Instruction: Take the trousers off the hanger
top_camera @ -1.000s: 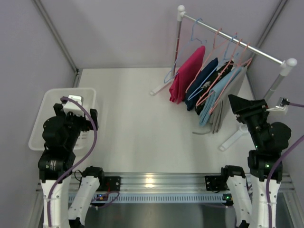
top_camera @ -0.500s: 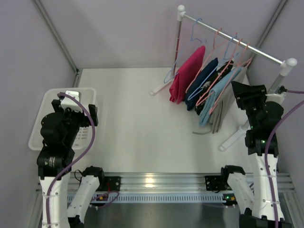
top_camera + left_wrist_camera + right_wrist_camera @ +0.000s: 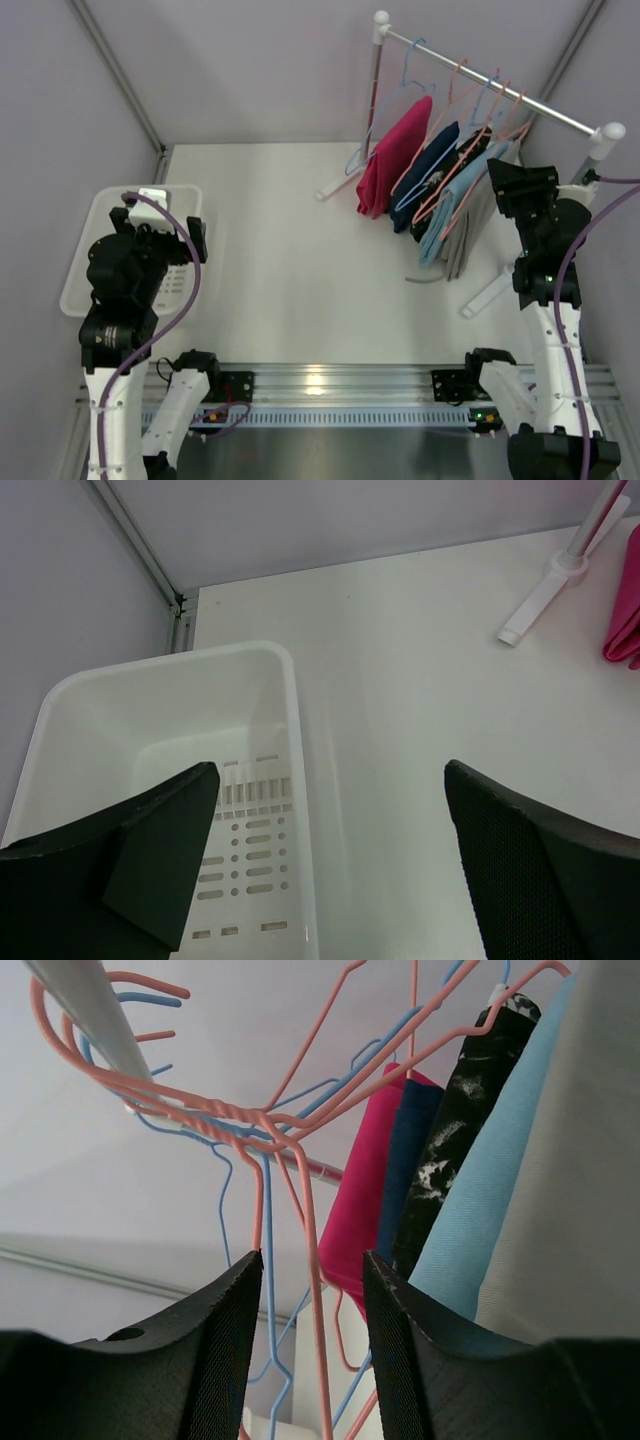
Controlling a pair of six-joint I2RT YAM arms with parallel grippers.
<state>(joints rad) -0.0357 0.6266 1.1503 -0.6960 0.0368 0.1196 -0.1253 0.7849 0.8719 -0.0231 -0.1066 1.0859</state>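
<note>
Fingers [image 3: 225, 1340] of the right gripper [image 3: 312, 1260] stand apart in its wrist view, with a pink hanger wire [image 3: 305, 1220] running between them. The sky-blue trousers [image 3: 490, 1230] and grey trousers [image 3: 570, 1190] hang just to the right. Closing here would likely catch wire rather than cloth, and a pull could drag hangers off the rail [image 3: 85, 1005]. In the left wrist view, the left gripper [image 3: 330, 770] gapes over the bin [image 3: 290, 680], which holds nothing. From above, both pairs hang at the counter's [image 3: 300, 280] far right corner, and the bin sits at its left edge.
</note>
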